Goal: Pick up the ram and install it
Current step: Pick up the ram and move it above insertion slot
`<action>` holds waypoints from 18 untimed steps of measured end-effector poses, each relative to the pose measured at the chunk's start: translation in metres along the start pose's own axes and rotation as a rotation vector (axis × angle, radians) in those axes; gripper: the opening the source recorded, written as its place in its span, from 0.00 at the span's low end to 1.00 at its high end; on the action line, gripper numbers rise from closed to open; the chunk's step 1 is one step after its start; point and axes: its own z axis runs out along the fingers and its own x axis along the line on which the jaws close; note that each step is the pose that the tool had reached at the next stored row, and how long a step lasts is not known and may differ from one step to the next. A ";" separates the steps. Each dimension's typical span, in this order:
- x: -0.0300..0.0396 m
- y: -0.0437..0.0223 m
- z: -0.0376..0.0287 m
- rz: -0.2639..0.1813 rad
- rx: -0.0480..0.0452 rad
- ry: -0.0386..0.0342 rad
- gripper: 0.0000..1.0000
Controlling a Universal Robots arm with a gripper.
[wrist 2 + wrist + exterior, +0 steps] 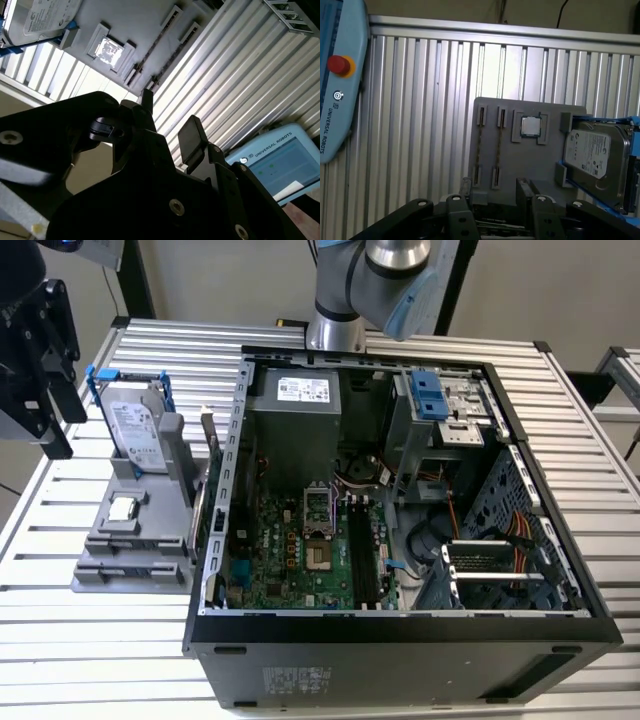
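Found the ram (480,147), a long thin dark circuit-board stick, standing on edge in a clipped slot of the flat grey plastic holder (530,162), with a twin stick (498,150) in the slot just beside. Noted the small square silver processor chip (531,126) and the boxy silver hard drive (592,152) further along the same holder. Saw the black two-fingered gripper (494,189) hanging above the holder's slot end, jaws spread wide, holding nothing. Judged the pick not yet begun. Judged it best to square the fingers across the stick's flat faces, close at mid-length and lift straight out, clear of the end clips. Marked the open black computer case (400,635) close beside the holder.
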 end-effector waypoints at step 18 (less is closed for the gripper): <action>-0.0001 -0.0002 0.0111 0.000 -0.0002 0.0000 1.00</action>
